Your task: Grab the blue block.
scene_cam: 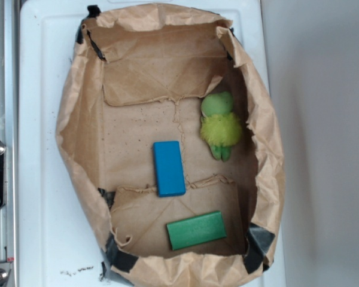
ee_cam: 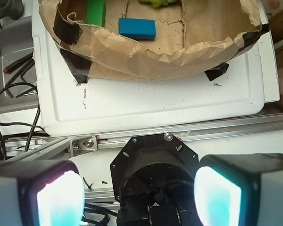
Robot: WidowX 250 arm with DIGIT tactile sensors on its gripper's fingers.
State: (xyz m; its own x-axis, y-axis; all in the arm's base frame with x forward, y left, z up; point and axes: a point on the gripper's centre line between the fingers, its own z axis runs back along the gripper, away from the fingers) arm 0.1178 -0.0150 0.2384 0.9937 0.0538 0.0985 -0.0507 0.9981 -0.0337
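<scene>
White tray (scene_cam: pixel 42 119), blue block (scene_cam: pixel 169 168) in bag, gripper (ee_cam: pixel 139 193) wrist-view only

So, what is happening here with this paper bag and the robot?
A robot arm is about to pick up the blue block, which lies flat in an open paper bag beside a green block and a green plush toy. The gripper is open and empty. It is outside the bag, above the metal rail at the edge of the white tray. Nothing has been grabbed yet.
</scene>
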